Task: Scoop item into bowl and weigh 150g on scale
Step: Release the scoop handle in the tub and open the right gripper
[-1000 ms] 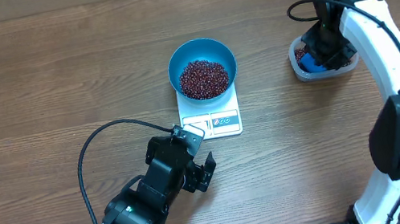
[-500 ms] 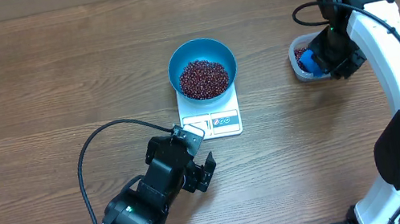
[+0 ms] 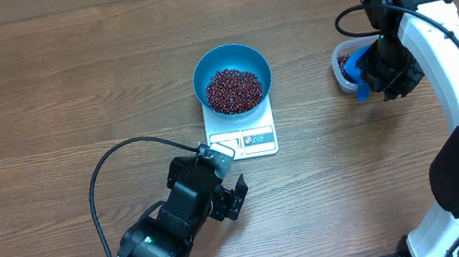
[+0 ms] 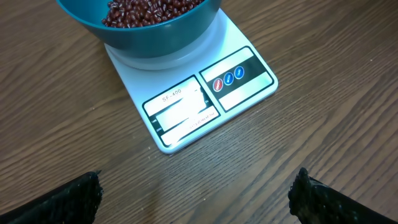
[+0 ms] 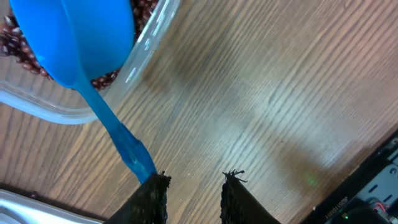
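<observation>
The blue bowl (image 3: 199, 81) stands on the white scale (image 3: 244, 142) and holds a heap of dark red beans (image 3: 234, 89). In the left wrist view the bowl (image 4: 155, 34), its beans (image 4: 149, 9) and the scale (image 4: 186, 112) lie ahead of my left gripper (image 4: 196, 185), which is wide open over bare wood. My left gripper (image 3: 236, 198) sits just below the scale's front left corner. My right gripper (image 5: 197, 177) has a gap with only wood between its fingers. The blue scoop (image 5: 74, 37) rests in the clear tub (image 5: 62, 112); its handle end touches a fingertip of my right gripper.
The clear tub (image 3: 338, 65) with more beans (image 5: 18, 50) stands at the right, the scoop's handle (image 3: 361, 91) poking over its near edge beside my right gripper (image 3: 376, 85). A black cable (image 3: 98, 183) loops from the left arm across the table.
My right gripper has drawn back from over the tub toward the near right, leaving the scoop lying in the tub. The left arm, bowl and scale have not moved.
</observation>
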`<state>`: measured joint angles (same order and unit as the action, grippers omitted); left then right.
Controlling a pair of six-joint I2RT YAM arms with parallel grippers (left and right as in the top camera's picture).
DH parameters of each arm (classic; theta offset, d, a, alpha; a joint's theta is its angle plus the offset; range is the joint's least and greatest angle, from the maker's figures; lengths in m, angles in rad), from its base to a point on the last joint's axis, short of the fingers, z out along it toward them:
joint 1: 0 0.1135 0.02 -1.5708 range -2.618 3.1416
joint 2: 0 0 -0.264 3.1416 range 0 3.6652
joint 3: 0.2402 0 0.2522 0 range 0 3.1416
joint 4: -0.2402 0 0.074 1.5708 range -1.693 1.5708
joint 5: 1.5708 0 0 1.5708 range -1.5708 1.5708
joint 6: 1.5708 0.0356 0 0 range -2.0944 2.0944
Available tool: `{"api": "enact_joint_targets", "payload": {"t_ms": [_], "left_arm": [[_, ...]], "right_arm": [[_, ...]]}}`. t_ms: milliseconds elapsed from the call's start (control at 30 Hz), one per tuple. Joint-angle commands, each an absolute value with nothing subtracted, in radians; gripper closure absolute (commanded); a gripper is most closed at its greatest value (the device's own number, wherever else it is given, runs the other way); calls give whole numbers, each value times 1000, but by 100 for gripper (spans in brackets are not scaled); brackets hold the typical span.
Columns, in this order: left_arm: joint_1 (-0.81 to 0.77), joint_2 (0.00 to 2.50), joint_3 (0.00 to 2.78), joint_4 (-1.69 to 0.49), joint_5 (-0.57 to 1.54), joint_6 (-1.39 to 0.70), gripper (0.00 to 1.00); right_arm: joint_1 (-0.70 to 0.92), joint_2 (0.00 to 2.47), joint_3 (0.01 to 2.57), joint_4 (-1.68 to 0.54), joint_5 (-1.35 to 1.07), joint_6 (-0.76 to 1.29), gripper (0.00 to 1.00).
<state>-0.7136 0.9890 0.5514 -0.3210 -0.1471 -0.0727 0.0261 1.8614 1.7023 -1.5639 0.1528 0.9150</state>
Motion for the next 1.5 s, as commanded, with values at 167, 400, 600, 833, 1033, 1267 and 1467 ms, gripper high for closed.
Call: {"api": "enact_joint_targets", "payload": {"t_ms": [167, 400, 600, 833, 1033, 1267, 1467], "left_arm": [[-720, 993, 550, -318, -157, -83, 1], [-720, 993, 550, -318, -157, -83, 1], [-720, 993, 550, -318, -157, -83, 1], [-720, 993, 550, -318, -157, -82, 1], [-720, 993, 550, -317, -157, -83, 0], [-720, 993, 550, -318, -157, -83, 0], [-720, 993, 550, -318, -157, -83, 0]], "right_arm": [[27, 1830, 1703, -1499, 110, 754, 71], [26, 1830, 1751, -1487, 111, 587, 63], [26, 1830, 1884, -1534, 113, 391, 0], [26, 1830, 2022, -1627, 192, 335, 0], [26, 1830, 2080, -1674, 366, 335, 0], [26, 1830, 2080, -1650, 366, 336, 0], [26, 1830, 2080, -1565, 358, 336, 0]]}}
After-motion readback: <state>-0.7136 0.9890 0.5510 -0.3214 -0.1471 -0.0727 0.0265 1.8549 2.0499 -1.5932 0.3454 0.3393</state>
